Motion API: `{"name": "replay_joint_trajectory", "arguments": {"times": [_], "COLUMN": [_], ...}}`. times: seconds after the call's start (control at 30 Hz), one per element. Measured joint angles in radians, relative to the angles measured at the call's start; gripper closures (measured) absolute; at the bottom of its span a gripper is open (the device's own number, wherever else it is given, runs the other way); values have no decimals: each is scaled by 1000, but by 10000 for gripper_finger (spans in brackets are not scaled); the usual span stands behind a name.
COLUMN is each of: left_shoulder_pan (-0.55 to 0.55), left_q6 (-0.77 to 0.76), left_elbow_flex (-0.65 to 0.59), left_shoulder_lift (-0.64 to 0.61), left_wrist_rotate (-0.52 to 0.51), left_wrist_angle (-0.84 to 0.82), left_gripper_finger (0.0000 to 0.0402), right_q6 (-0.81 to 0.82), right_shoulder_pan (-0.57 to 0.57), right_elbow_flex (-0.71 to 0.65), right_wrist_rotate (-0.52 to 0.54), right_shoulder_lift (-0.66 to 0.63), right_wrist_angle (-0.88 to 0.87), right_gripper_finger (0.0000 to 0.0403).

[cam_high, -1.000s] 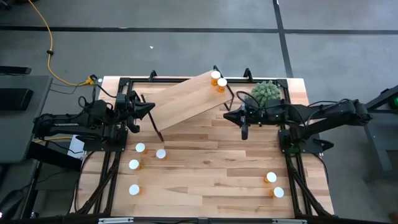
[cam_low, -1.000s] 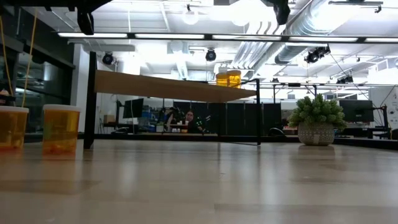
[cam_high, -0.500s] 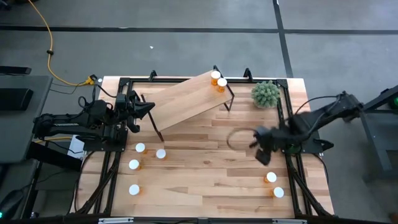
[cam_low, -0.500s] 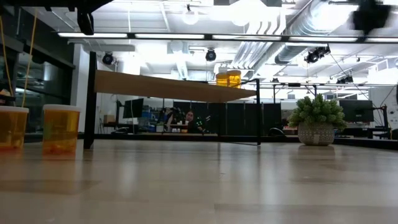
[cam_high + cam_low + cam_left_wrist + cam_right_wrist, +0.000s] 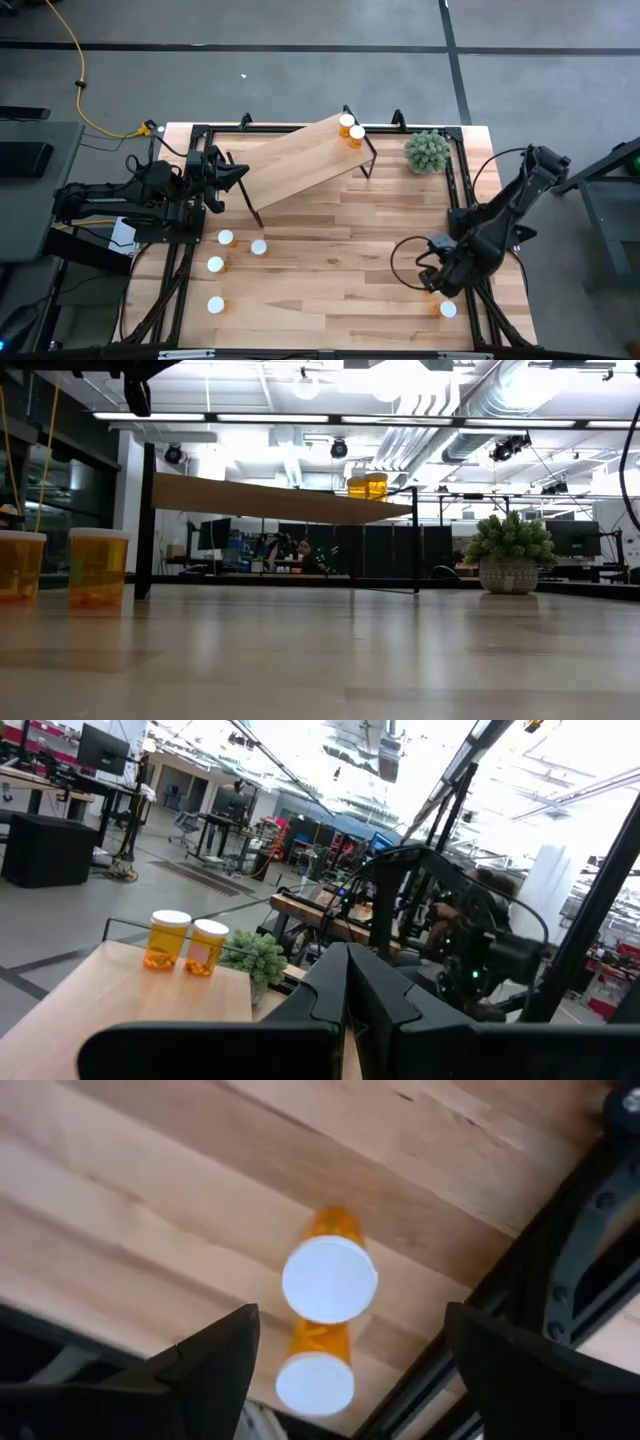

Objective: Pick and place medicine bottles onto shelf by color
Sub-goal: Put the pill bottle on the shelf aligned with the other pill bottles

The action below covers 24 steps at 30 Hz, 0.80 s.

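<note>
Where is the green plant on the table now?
In the high view the green plant stands at the table's far right corner, beside the shelf end holding two bottles.

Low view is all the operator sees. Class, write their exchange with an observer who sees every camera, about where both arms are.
Observer: The right gripper hovers over two bottles near the right edge of the table.
Operator: Is it gripping one?
Observer: No, its fingers are open, one on each side above the white caps, holding nothing.
Operator: And the left arm?
Observer: The left gripper waits shut beside the left end of the shelf.
</note>
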Motion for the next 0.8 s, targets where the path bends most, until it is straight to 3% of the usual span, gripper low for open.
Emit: {"name": "replay_joint_trajectory", "arguments": {"times": [0.8], "left_shoulder_pan": [1], "left_q6": [7], "left_elbow_flex": [0], "left_shoulder_lift": [0], "left_wrist_rotate": [-6], "left_wrist_angle": [0], "left_gripper_finger": [401], "right_q6": [53], "right_shoulder_pan": [-22], "right_elbow_flex": [-1], "right_wrist_rotate": [-85], "right_shoulder_lift": [303], "right_wrist_angle": [118], "right_gripper_finger": [93]}}
